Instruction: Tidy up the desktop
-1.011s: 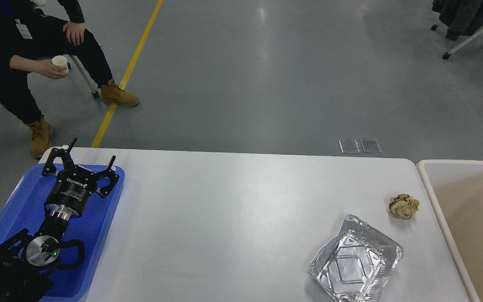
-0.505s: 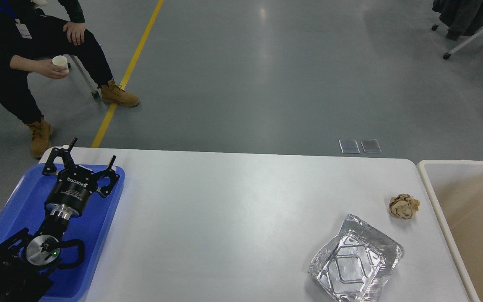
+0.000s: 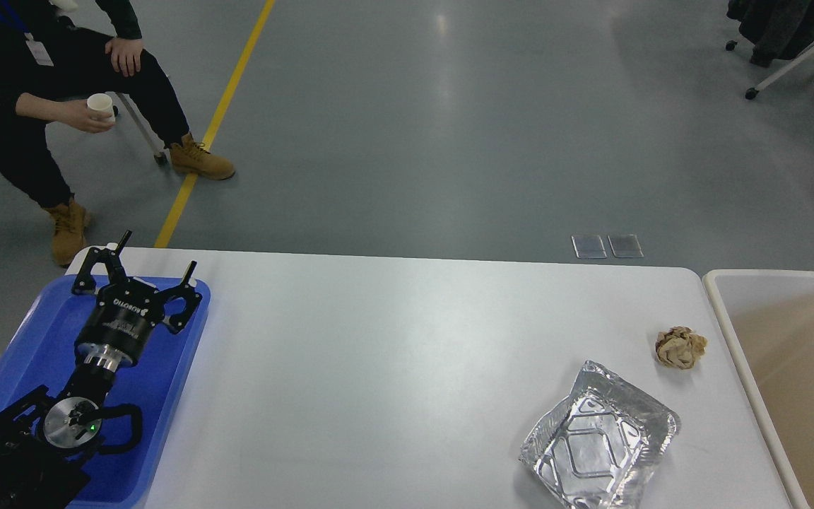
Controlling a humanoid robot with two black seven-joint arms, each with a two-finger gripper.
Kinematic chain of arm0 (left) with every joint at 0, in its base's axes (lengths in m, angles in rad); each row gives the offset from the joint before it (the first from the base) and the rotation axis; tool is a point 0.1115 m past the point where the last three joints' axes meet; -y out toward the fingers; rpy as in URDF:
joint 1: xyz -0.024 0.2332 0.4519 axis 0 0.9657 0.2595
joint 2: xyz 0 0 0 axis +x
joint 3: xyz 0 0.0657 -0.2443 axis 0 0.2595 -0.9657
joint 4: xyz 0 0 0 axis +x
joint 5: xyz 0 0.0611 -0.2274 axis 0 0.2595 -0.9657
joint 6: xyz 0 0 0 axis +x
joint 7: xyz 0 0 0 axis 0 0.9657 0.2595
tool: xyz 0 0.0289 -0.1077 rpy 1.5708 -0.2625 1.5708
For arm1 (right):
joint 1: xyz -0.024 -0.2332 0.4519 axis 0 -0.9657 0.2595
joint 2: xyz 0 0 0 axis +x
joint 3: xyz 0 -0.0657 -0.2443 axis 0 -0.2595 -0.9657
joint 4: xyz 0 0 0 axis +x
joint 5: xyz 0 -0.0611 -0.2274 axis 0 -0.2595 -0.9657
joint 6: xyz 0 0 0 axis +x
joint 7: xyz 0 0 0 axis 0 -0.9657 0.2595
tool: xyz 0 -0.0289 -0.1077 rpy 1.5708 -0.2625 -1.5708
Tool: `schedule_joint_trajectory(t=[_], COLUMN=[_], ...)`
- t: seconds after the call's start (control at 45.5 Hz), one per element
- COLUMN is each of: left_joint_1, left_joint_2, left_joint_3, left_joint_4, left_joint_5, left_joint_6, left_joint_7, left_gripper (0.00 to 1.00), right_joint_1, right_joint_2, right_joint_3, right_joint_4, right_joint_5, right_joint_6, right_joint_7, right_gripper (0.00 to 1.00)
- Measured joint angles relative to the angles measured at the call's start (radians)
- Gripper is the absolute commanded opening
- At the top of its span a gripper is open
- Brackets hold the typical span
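The white desktop (image 3: 393, 353) fills the lower part of the head view. On its right side lie a crumpled brown paper ball (image 3: 680, 348) and, nearer me, an empty silver foil tray (image 3: 599, 445). My left gripper (image 3: 158, 254) is open and empty, its fingers spread over the far end of the blue plastic tray (image 3: 32, 339) at the desktop's left edge. It is far from the paper ball and the foil tray. My right gripper is out of view.
A cream-coloured bin (image 3: 795, 367) stands right of the desktop, its rim close to the paper ball. A seated person (image 3: 39, 85) holding a white cup is beyond the far left corner. An office chair (image 3: 795, 42) stands far right on the grey floor.
My right arm, seen one second ago over the bin at the right edge, has withdrawn out of view. My left arm and the objects on the desktop have not moved.
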Motion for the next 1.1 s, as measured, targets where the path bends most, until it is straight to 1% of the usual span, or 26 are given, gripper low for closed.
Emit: schedule_joint_trajectory(t=[0.132,0.242,0.44,0.484,0.527,0.703,0.769,0.791,0.901,1.099], left_joint_1=[0.000,0.000,0.000,0.000,0.000,0.000,0.000,0.000,0.000,0.000], left_joint_2=[0.000,0.000,0.000,0.000,0.000,0.000,0.000,0.000,0.000,0.000], left_joint_3=[0.000,0.001,0.003,0.003,0.003,0.004,0.004,0.005,0.005,0.005], left_joint_4=[0.000,0.000,0.000,0.000,0.000,0.000,0.000,0.000,0.000,0.000], left_joint_5=[0.000,0.000,0.000,0.000,0.000,0.000,0.000,0.000,0.000,0.000], left_joint_6=[0.000,0.000,0.000,0.000,0.000,0.000,0.000,0.000,0.000,0.000], left_joint_7=[0.000,0.000,0.000,0.000,0.000,0.000,0.000,0.000,0.000,0.000], left_gripper=[0.99,0.99,0.99,0.99,0.99,0.99,0.99,0.99,0.99,0.99], right_joint_1=[0.124,0.238,0.476,0.549,0.573,0.794,0.875,0.917,1.012,1.148], right_joint_2=[-0.044,-0.057,-0.015,0.013,0.025,0.179,0.244,0.282,0.380,0.526], right_joint_3=[-0.036,-0.101,-0.291,-0.363,-0.389,-0.653,-0.741,-0.788,-0.887,-0.987], right_joint_4=[0.136,0.221,0.351,0.387,0.395,0.482,0.521,0.545,0.610,0.744], right_joint_5=[-0.106,-0.172,-0.239,-0.251,-0.253,-0.261,-0.255,-0.246,-0.213,-0.161], right_joint_6=[0.007,0.010,0.013,0.014,0.014,0.014,0.014,0.017,0.041,0.111], right_joint_7=[-0.018,-0.027,-0.035,-0.037,-0.037,-0.032,-0.027,-0.022,-0.004,0.015], right_gripper=[1.00,1.00,1.00,1.00,1.00,1.00,1.00,1.00,1.00,1.00])
